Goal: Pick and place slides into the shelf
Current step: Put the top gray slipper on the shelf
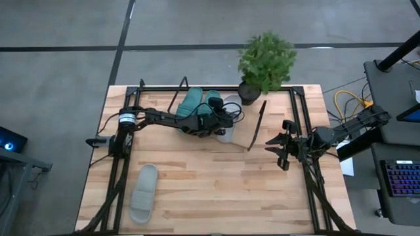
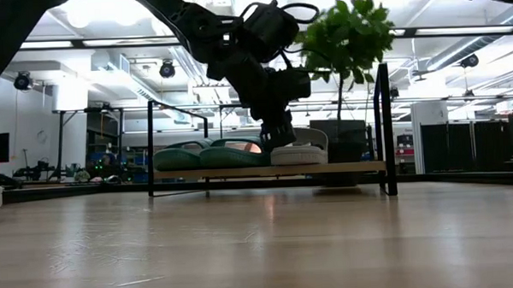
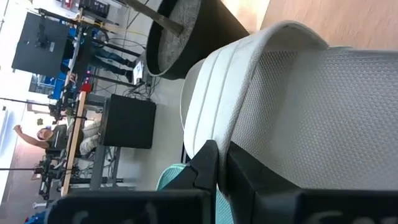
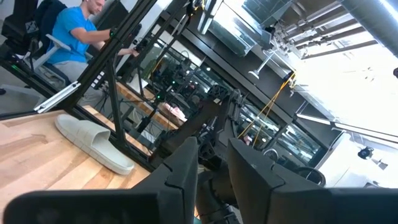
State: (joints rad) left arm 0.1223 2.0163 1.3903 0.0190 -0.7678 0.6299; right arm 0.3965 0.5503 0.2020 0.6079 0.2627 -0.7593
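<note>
I have the left gripper [image 1: 225, 122] up at the shelf [image 1: 257, 124] in the upper middle of the overhead frame, and its wrist camera shows the two dark fingers [image 3: 208, 165] pinched tight on the edge of the broad strap of a grey slide [image 3: 298, 99], so that claw is clenched on the sandal. The low view puts this slide at the right end of a row on the slanted board, just beside the two teal slides [image 1: 197, 103]. The last grey slide [image 1: 143, 193] lies flat on the table [image 1: 216, 190] in the lower left of the overhead frame, well apart from the shelf. I judge these slides light and springy, with a textured foam that should not slip; the strap or the sole edge looks the sensible place to take hold, since a squeeze across the body would only flex it. The right gripper [image 1: 283, 149] waits at the right edge of the table, fingers parted a little with nothing between them. The table is pale planked wood, smooth and level. A potted plant [image 1: 266, 60] stands behind the shelf, and a person in a blue top [image 4: 78, 34] sits at the upper left of the right wrist frame.
</note>
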